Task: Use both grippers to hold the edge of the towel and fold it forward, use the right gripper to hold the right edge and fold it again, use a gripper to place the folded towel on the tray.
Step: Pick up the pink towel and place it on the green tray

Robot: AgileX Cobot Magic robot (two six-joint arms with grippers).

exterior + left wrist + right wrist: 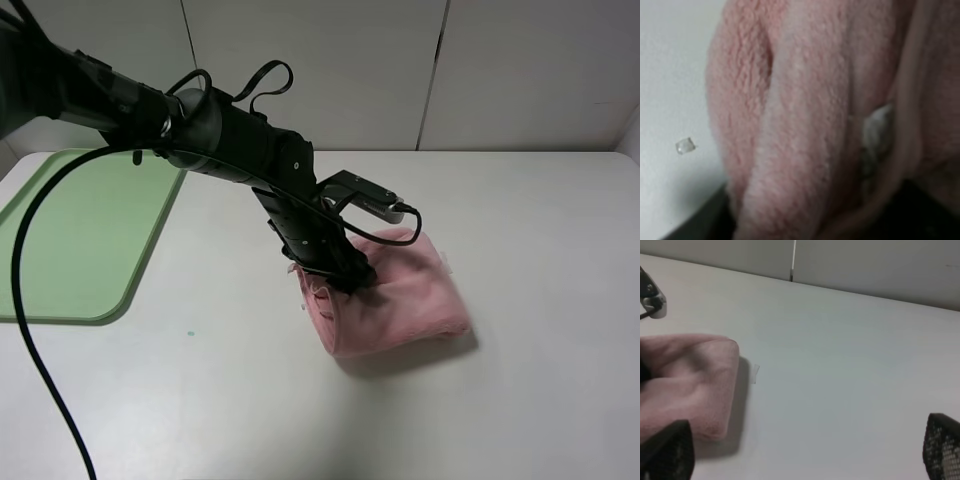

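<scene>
The pink towel (400,295) lies folded into a thick bundle near the table's middle. My left gripper (347,276) reaches across from the left and is shut on the towel's left edge, which is bunched and slightly raised. In the left wrist view the towel (805,120) fills the frame, with its hemmed edge (905,150) running down past a small whitish tag. The light-green tray (80,230) lies flat at the far left. My right gripper (805,450) is open and empty, high over bare table to the right of the towel (690,380). It is out of the exterior view.
The left arm and its black cable (30,330) stretch over the tray's far right corner and the table's left part. A tiny clear scrap (755,372) lies beside the towel. A small green speck (190,332) marks the table. Wall panels stand behind.
</scene>
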